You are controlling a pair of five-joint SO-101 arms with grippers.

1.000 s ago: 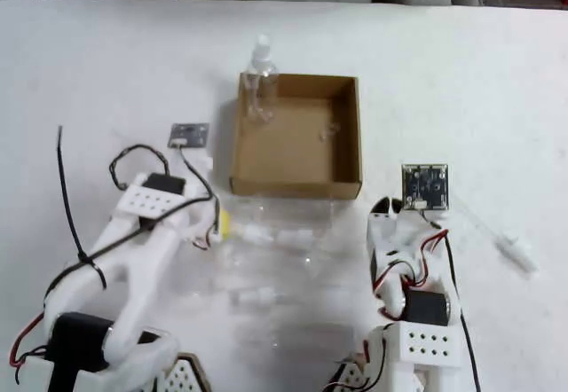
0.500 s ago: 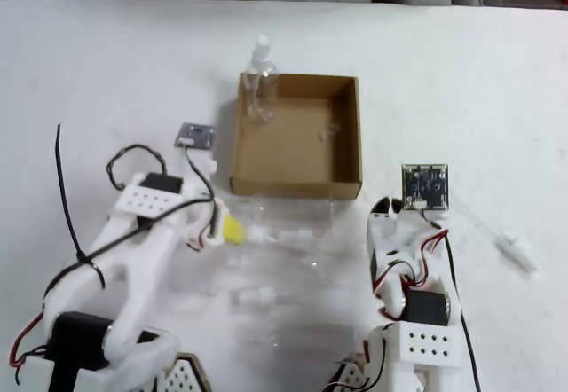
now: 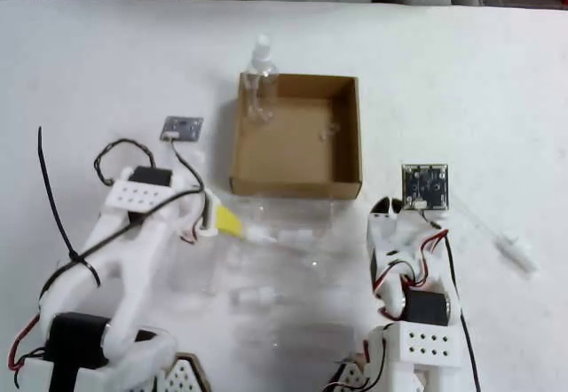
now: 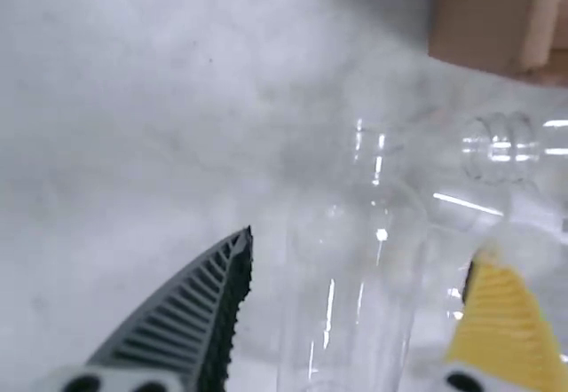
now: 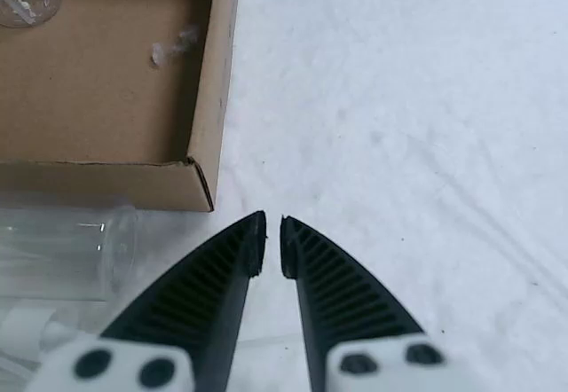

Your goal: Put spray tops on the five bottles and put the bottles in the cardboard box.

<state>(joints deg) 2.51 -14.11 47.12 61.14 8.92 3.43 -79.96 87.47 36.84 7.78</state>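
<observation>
High view: the left pincer [image 3: 219, 223] has shifted sideways, baring its yellow finger [image 3: 229, 221] beside the clear plastic bottles [image 3: 275, 232] lying topless just before the front wall of the brown cardboard box [image 3: 297, 185]. One bottle with a white spray top [image 3: 260, 77] stands inside the box's far corner. Left wrist view: that pincer gapes around one lying bottle, ungripped; a grasp looks near. Right wrist view: the right pincer [image 5: 271, 232] is closed, empty, near the box's front corner.

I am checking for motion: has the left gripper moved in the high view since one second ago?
Yes. The left gripper and its wrist shifted toward the picture's left, a little farther from the cardboard box, which stayed put.
</observation>
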